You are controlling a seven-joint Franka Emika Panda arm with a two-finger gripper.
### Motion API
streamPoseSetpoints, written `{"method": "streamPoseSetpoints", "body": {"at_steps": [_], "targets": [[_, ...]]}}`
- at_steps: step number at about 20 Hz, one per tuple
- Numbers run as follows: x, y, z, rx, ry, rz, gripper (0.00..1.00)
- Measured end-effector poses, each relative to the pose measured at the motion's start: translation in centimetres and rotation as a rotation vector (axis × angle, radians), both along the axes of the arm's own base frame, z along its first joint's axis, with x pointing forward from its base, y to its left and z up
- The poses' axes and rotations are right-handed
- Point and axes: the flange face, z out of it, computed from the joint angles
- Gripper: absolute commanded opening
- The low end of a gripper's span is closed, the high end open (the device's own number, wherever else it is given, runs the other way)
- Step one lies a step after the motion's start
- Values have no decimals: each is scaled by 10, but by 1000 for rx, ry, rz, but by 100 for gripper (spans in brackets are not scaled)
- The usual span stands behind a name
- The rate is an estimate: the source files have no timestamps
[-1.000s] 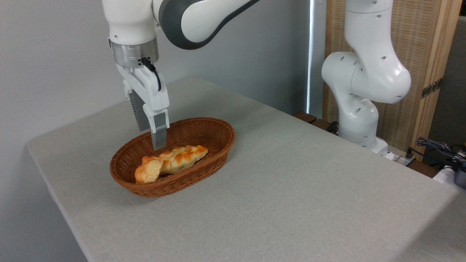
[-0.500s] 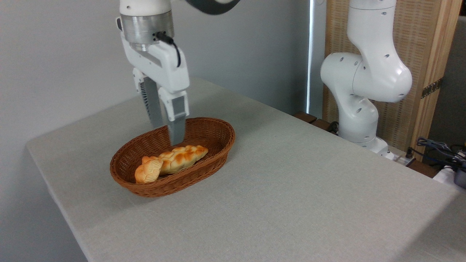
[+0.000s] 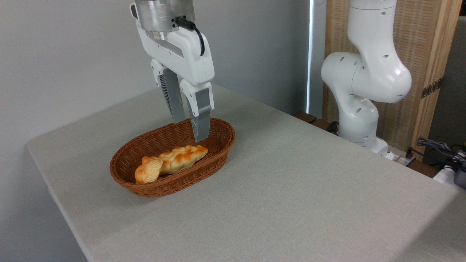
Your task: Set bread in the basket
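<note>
A braided loaf (image 3: 184, 156) lay lengthwise in the wicker basket (image 3: 218, 143), its paler pointed end toward the basket's far right rim, and the knotted roll (image 3: 148, 170) sat touching its near-left end, leaning against the basket's front wall. The basket stood toward the left side of the grey cloth-covered tabletop (image 3: 291, 189), nearer its far left edge than its right one. Beyond the table's right edge stood the arm's white base column (image 3: 364, 94), before a slatted wooden screen (image 3: 418, 43), and a tangle of dark cables (image 3: 437, 147) lay at the far right. No writing or label could be read on anything. The gripper (image 3: 190, 131) hung from above, fingers pointing down and slightly tilted, over the basket's far right end; its jaws stood apart and held nothing, clear of both breads.
</note>
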Motion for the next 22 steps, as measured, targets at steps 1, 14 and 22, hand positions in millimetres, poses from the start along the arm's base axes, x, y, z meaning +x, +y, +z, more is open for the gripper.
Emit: {"method": "streamPoseSetpoints", "body": {"at_steps": [1, 14, 22], "targets": [[0, -1, 2, 0, 1, -2, 100], [0, -4, 4, -1, 3, 9, 100], [1, 1, 5, -2, -10, 19, 100]]}}
